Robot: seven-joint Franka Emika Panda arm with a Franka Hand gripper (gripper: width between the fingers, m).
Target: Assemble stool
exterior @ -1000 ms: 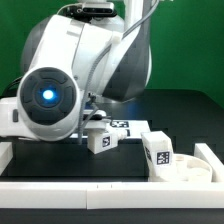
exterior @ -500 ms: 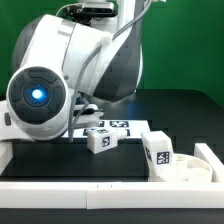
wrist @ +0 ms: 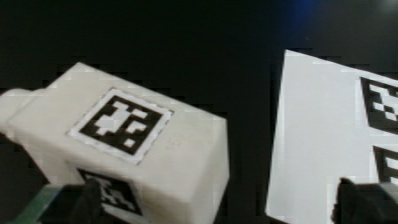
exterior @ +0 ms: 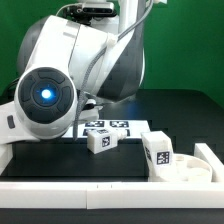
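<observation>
Over the table point(exterior: 190, 110), gripper point(wrist: 214, 200) beside a tagged stool leg point(wrist: 125, 130); hangs with jaws wide, gripping nothing. Stool leg just beside marker board point(wrist: 347, 110). Second leg point(exterior: 157, 150) upright toward the exterior view's right.

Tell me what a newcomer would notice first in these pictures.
The big white arm, with a glowing blue light, fills the exterior view's left. In front of it a white leg with black tags lies near the marker board; the wrist view shows it close up.
</observation>
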